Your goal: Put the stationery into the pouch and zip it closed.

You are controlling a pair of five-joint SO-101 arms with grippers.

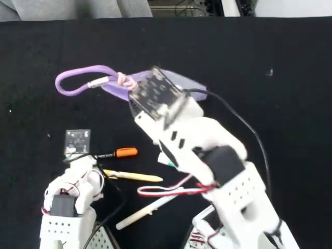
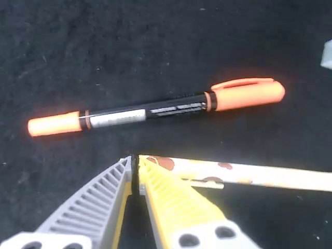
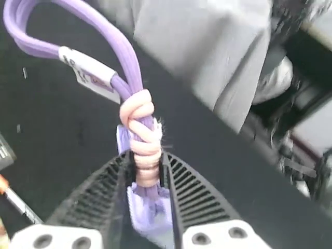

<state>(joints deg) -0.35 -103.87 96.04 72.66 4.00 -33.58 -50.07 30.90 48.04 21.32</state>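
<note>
Pouch point(image 1: 181, 81) hangs in the air above the table, our right gripper point(image 3: 148, 171) clenched on its pink pull cord point(image 3: 141, 136). Our left gripper point(image 2: 134, 163), closed on nothing by the near left corner, faces the orange marker point(image 2: 155, 109), which lies crosswise just beyond its tips.

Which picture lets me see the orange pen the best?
The left wrist view: the orange pen lies whole across it, close up, from cap to tip. The high view shows it small, near the yellow pen. The right wrist view catches what looks like a sliver of it at the edge.
</note>
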